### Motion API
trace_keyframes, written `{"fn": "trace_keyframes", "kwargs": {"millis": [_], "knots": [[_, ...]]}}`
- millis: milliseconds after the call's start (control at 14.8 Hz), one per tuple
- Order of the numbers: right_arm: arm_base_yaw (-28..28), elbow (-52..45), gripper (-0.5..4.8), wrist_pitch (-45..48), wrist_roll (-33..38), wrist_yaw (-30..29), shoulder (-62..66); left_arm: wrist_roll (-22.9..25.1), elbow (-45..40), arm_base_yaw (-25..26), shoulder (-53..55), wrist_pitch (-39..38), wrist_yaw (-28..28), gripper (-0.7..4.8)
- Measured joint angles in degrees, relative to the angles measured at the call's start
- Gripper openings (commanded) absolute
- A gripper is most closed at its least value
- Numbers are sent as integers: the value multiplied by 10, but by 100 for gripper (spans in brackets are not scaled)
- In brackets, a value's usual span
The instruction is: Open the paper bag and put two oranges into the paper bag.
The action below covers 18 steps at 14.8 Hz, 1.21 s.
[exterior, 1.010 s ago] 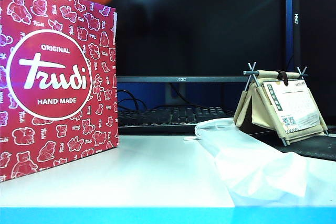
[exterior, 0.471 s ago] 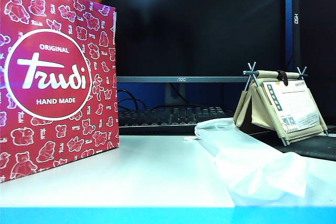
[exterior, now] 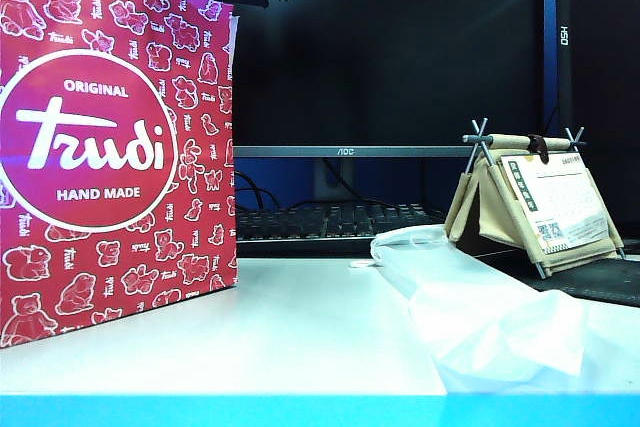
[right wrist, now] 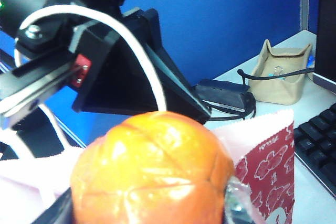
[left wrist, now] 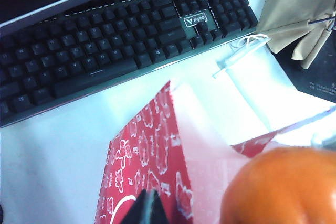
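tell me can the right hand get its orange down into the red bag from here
Probably yes. The right hand holds the orange just above the paper bag's open mouth, and the left hand, shut on the bag's rim, keeps it open. Nothing visible blocks it.

Glossy dimpled orange (right wrist: 152, 174), matt printed paper bag (exterior: 110, 147), translucent plastic bag (exterior: 480, 317).

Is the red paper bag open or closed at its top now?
Open. In the left wrist view the paper bag shows its pale inside, and the right gripper holds an orange over its mouth.
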Motion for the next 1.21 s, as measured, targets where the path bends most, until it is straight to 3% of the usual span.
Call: {"fn": "trace_keyframes", "kwargs": {"millis": [135,269,539,741,876,1010,1212], "knots": [[0,0,165,0,11,0,0,0,0,0,0,2,0,-1],[0,0,288,0,11,0,0,0,0,0,0,7,0,-1],[0,0,435,-8,29,-13,0,0,0,0,0,15,0,-1],[0,0,436,-8,34,-13,0,0,0,0,0,16,0,-1],[0,0,392,-1,46,-13,-3,0,0,0,0,19,-1,-1],[0,0,221,17,47,4,-22,0,0,0,0,28,-1,-2],[-14,3,145,45,22,16,-73,-14,0,0,0,72,-1,-2]]}}
